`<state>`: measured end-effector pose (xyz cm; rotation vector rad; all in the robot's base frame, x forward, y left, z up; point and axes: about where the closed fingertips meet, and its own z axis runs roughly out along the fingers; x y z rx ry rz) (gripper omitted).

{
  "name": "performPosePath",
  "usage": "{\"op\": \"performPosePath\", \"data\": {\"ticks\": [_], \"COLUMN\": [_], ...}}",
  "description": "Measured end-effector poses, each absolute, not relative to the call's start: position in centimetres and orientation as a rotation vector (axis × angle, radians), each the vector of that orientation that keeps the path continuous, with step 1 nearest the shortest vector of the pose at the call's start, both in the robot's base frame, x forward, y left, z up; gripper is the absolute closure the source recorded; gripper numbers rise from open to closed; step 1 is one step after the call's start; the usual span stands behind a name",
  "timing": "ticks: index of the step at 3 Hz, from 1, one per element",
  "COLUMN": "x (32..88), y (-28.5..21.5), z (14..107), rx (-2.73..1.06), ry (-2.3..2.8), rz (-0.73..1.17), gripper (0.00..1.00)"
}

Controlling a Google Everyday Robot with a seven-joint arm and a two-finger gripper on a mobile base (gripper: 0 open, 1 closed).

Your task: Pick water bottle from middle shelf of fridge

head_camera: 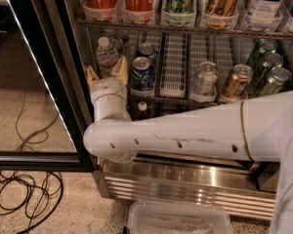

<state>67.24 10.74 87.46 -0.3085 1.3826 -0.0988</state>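
The water bottle (106, 51), clear with a white cap, stands at the left end of the middle shelf (185, 95) inside the fridge (195, 174). My gripper (106, 73) is at the front of that shelf, right below and in front of the bottle. Its tan fingertips (92, 75) are spread apart, one at each side of the bottle's lower part, which the wrist hides. I cannot tell if they touch it. My white arm (185, 133) crosses the view from the right.
Soda cans (142, 71) stand just right of the bottle, with more cans (237, 80) further right. A dark bottle (142, 109) stands on the shelf below. The black-framed glass door (36, 82) is open at left. Cables (24, 194) lie on the floor. A clear plastic bin (178, 219) sits below.
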Motion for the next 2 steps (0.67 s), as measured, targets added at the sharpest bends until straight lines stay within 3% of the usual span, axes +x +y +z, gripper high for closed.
{"op": "performPosePath", "data": {"ticks": [2], "x": [67.36], "y": [10.17], "z": [87.49], "rx": [-0.318], "ry": [1.376], "rz": [-0.166], "gripper": [0.33]}}
